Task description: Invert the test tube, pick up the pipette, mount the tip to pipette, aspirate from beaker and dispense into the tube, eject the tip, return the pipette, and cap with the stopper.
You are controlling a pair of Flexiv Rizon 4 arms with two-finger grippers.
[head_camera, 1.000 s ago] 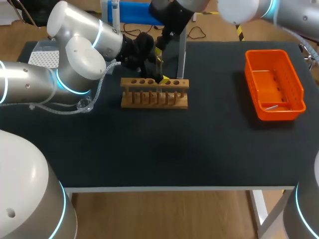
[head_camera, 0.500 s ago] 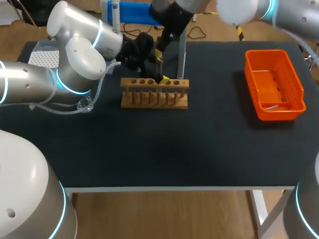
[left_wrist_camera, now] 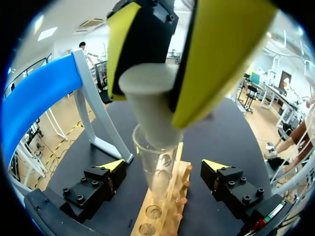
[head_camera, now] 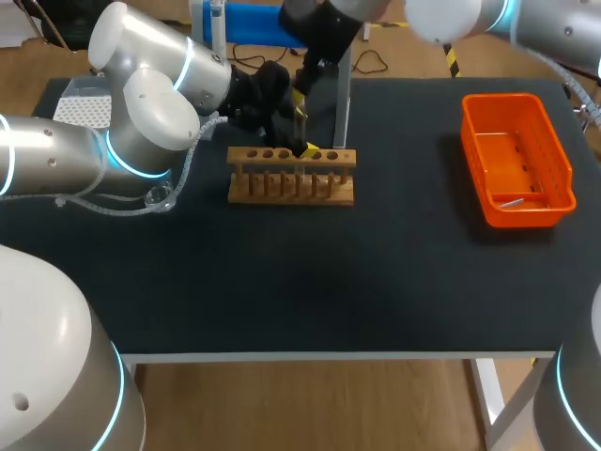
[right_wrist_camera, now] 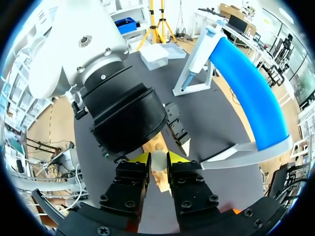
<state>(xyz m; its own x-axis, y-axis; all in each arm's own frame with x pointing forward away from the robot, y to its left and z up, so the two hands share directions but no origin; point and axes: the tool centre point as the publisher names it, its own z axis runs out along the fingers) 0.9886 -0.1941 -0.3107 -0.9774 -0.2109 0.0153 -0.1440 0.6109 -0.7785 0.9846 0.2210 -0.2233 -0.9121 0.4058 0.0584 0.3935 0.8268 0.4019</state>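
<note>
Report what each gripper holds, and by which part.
Right gripper: the white stopper, pinched at its wide top end, its narrow end in the mouth of the test tube. Left gripper: nothing; it stands open on either side of the tube.

On my worktop (head_camera: 376,282) the rack (head_camera: 291,176) stands mid-rear, the stopper (left_wrist_camera: 152,105) in the tube (left_wrist_camera: 156,167) above it, stand (head_camera: 344,113) behind, basket (head_camera: 516,160) right, beaker (head_camera: 158,197) left.
</note>
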